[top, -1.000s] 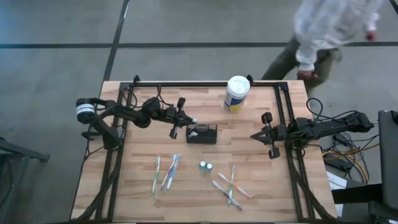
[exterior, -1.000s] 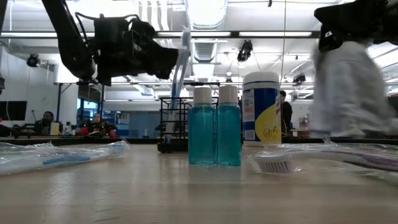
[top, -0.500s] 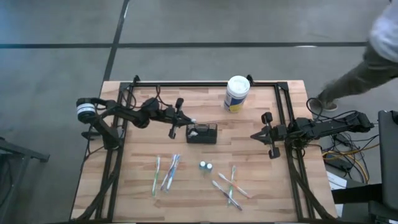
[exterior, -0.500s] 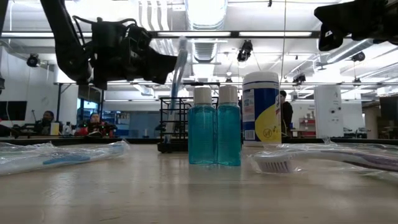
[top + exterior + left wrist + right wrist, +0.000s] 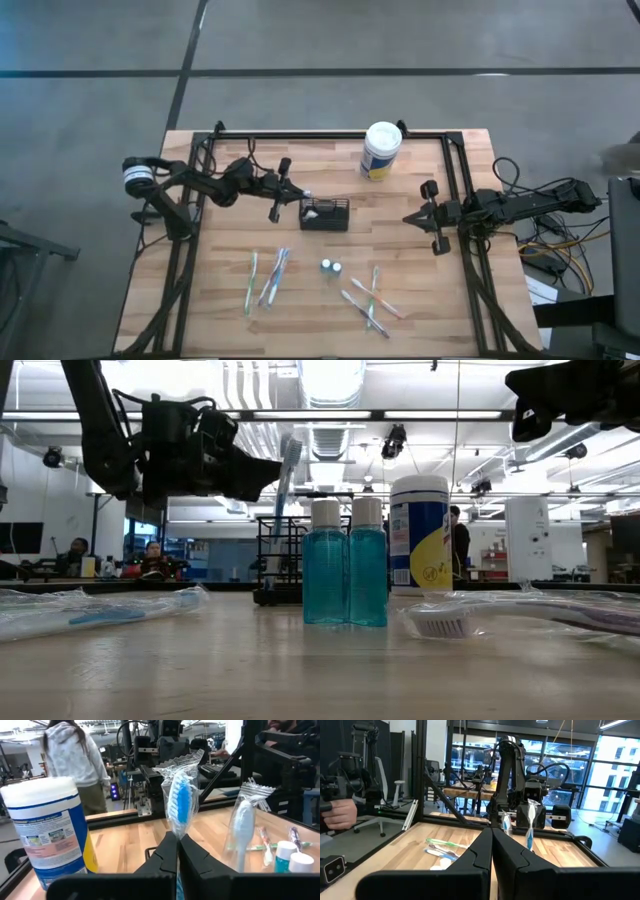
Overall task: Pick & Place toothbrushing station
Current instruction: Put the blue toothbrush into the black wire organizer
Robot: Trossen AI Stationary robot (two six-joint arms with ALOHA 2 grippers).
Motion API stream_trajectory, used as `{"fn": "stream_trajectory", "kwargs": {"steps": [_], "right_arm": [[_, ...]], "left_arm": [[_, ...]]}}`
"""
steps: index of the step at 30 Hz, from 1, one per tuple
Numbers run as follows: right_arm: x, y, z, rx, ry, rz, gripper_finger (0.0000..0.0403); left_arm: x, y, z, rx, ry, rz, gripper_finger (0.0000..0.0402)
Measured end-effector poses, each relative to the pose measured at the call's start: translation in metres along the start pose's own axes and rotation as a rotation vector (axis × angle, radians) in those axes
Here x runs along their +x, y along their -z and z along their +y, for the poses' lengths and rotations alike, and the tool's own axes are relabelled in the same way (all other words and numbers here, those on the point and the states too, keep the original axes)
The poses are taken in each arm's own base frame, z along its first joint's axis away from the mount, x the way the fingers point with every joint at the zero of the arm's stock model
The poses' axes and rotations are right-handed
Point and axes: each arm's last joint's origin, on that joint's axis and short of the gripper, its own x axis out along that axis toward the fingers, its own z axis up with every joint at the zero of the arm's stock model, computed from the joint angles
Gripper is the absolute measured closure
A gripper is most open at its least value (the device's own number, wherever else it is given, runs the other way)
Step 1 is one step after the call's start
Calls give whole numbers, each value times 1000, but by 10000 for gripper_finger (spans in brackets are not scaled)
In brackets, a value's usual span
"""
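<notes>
From above, the wooden table (image 5: 410,270) carries the toothbrushing station (image 5: 325,214) — a small black mesh caddy — near its middle, with a wrapped toothbrush (image 5: 311,212) standing in it. The left gripper (image 5: 296,195) hangs just beside the caddy's left end, its fingers clamped on a blue wrapped toothbrush (image 5: 303,194). A white canister (image 5: 380,150) stands at the far edge, well apart from the caddy. The right gripper (image 5: 412,218) waits at the right side of the table, fingers together. Loose toothbrushes (image 5: 264,279) lie toward the near edge, with two small bottles (image 5: 331,267) between them and more toothbrushes (image 5: 368,299) to the right.

At table height, the two teal bottles (image 5: 347,574) stand in front, the caddy (image 5: 277,558) behind them and the canister (image 5: 420,534) to the right. The left gripper (image 5: 268,468) holds the blue toothbrush (image 5: 286,472) upright, its handle apparently already down inside the caddy — depth is hard to judge here.

The left wrist view shows the fingers (image 5: 167,852) pressed on the wrapped blue brush (image 5: 180,802), the second wrapped brush (image 5: 241,827) beside it, and the canister (image 5: 50,827) close by.

The right wrist view shows its fingers (image 5: 482,851) closed, empty, facing the left arm (image 5: 512,775) across the table; a person's hand (image 5: 337,813) shows at the edge.
</notes>
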Motion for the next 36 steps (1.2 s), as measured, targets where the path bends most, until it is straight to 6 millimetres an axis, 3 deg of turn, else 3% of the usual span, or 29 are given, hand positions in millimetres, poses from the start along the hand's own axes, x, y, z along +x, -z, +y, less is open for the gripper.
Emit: {"fn": "stream_trajectory", "kwargs": {"steps": [24,36], "right_arm": [[0,0,0,0,0,1,394],[0,0,0,1,0,2,394]], "left_arm": [[-1,13,0,-16,-64,130,396],[-2,15,0,-30,-71,142,318]]}}
